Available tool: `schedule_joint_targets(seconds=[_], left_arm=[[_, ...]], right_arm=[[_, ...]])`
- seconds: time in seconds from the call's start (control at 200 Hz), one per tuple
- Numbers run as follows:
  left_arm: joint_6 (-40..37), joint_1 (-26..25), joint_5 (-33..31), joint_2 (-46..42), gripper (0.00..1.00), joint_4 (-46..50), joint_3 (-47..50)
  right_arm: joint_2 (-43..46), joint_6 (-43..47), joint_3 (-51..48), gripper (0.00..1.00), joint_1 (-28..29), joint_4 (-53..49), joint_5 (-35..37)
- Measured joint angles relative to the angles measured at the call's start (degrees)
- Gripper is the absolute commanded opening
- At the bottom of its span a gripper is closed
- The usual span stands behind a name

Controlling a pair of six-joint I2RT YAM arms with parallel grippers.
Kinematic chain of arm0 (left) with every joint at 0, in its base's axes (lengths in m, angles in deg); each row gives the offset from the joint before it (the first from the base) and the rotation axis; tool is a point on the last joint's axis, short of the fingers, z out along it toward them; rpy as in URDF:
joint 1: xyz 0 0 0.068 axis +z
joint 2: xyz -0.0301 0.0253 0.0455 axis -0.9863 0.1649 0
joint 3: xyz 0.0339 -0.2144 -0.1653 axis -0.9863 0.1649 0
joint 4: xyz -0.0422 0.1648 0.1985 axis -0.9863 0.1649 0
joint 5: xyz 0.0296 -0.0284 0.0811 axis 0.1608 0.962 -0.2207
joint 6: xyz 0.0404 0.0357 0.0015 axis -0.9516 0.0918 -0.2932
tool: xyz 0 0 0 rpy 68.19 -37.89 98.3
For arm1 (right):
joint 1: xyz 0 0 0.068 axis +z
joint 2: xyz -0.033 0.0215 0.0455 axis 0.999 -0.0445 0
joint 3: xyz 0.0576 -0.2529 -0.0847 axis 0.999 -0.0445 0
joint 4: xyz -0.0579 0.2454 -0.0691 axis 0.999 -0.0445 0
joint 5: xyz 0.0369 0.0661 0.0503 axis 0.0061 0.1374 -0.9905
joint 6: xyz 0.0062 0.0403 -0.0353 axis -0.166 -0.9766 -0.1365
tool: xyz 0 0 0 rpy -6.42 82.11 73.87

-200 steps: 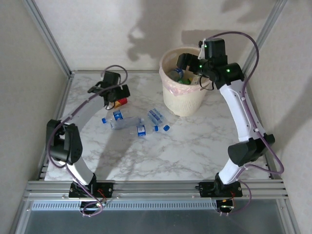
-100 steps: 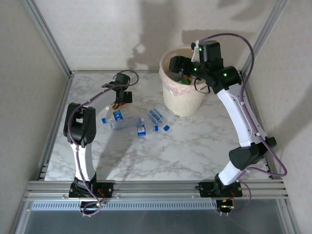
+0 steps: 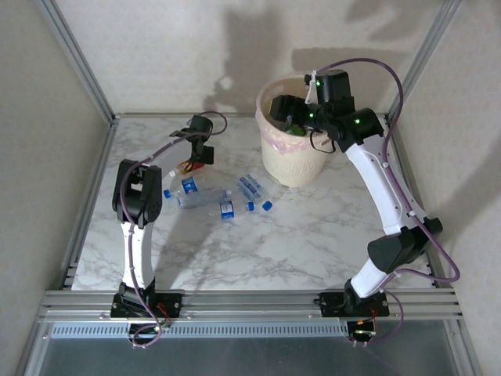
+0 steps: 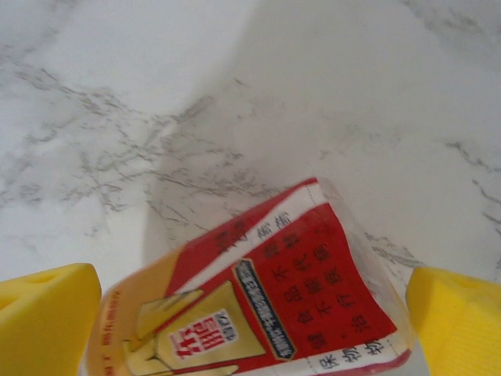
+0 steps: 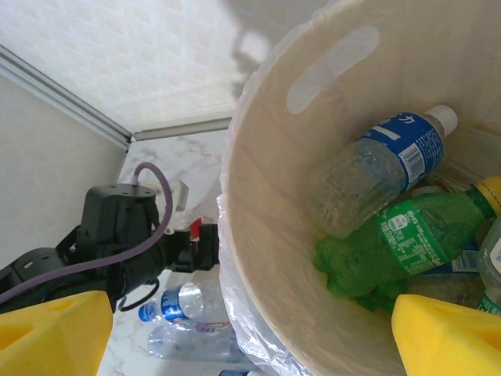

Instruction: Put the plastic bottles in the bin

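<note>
Red-labelled bottle [image 4: 274, 290] lies ungripped inside the wide-spread left gripper [image 4: 254, 313] — right gripper [image 5: 249, 333], likewise spread, hangs over the bin [image 5: 266, 157].

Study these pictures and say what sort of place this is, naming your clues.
Most likely a robotics lab test cell: a left arm and right arm bolted to an aluminium frame, plain panel walls boxing in a marble-patterned tabletop, and a bin with crushed bottles laid out as practice props.

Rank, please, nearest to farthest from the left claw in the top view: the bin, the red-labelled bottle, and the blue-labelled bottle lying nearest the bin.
1. Red-labelled bottle, at the left claw.
2. Blue-labelled bottle, mid-table.
3. Bin, back right.
</note>
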Motion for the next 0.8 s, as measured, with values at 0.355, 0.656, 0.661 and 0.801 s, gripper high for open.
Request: schedule_joint_targets(seconds=[0.355, 0.656, 0.661, 0.801], left_arm=[[-1.4, 0.4, 1.8, 4.5, 0.92, 1.5, -5.0], [-0.7, 2.8, 1.6, 6.5, 0.97, 3.2, -6.8], [-0.7, 2.8, 1.6, 6.5, 0.97, 3.2, -6.8], [0.0, 4.3, 1.6, 6.5, 0.95, 4.2, -6.8]], right_arm=[[0.0, -1.1, 0.0, 0.92, 0.0, 0.0, -0.8], [0.0, -1.3, 0.0, 0.95, 0.2, 0.0, -0.8], [0.0, -1.3, 0.0, 0.95, 0.3, 0.0, -0.8], [0.0, -1.3, 0.0, 0.95, 0.4, 0.0, -0.8]])
